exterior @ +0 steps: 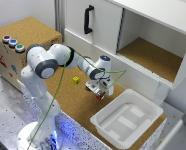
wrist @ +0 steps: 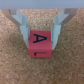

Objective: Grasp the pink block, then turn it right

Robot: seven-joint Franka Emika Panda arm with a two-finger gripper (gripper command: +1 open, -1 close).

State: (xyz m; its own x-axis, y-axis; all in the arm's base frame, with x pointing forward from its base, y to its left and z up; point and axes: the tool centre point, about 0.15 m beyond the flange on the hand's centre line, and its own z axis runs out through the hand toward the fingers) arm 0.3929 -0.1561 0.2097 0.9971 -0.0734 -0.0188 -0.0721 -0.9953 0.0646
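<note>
One part of the job looks done; the gripper [wrist: 41, 31] has its two fingers squeezed tight on the pink block [wrist: 41, 44], low on the brown cork table [exterior: 68, 95] near the white tray [exterior: 143, 100]; turning it right is left.

We identify the pink block [wrist: 41, 44] as a small reddish-pink cube. Contrary to a plain finish, its faces carry black capital letters: an "A" on the face toward the wrist camera and an "L" on the face below it. We see it sitting squarely between the jaws, over the cork worktop [wrist: 15, 65]. In the exterior view the pink block [exterior: 99, 97] is barely visible beneath the jaws.
</note>
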